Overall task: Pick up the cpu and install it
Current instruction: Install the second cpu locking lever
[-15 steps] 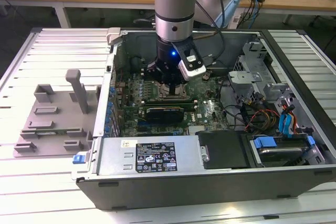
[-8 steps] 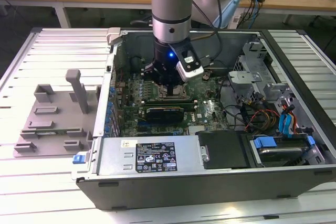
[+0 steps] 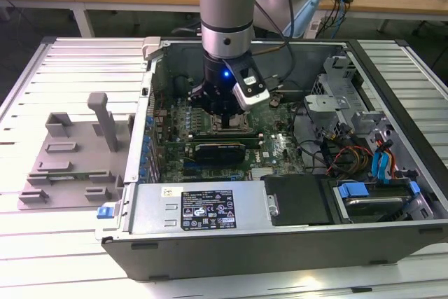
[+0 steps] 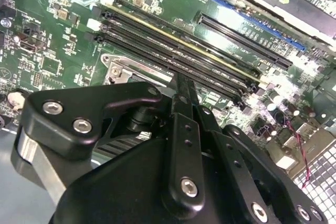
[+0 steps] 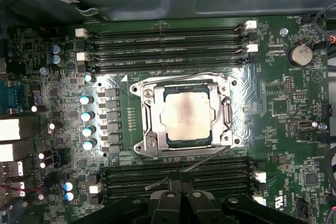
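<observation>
In the exterior view, the gripper is blocking your sight of the socket beneath it. In the second wrist view, the gripper housing is covering most of the socket frame. In both wrist views, the picture edge is cutting off the motherboard.

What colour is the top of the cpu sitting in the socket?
Silvery grey metal, slightly mottled; the cpu shows best in the first wrist view.
</observation>
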Robot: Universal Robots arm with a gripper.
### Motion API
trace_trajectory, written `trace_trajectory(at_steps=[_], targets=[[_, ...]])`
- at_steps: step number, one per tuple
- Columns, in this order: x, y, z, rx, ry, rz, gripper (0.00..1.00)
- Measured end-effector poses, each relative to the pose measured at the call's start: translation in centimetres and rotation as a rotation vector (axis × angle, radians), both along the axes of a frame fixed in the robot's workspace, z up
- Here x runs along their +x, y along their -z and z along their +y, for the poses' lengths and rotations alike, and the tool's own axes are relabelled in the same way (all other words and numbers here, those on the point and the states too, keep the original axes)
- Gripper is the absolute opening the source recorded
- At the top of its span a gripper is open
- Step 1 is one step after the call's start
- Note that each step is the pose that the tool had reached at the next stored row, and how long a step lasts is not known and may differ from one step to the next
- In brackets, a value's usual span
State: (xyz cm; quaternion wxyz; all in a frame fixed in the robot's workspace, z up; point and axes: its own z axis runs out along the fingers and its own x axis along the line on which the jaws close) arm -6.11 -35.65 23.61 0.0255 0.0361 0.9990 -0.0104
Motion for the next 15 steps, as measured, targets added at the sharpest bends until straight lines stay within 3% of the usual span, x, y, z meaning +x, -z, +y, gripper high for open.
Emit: trace_trajectory(at_steps=[12,14,15], targets=[[-1.02,0.60,-0.13,0.0008,0.004,0.0001,0.11],[-1.03,0.74,-0.22,0.0005,0.029,0.0000,0.11],[-1.03,0.98,-0.22,0.0005,0.063,0.0000,0.11]])
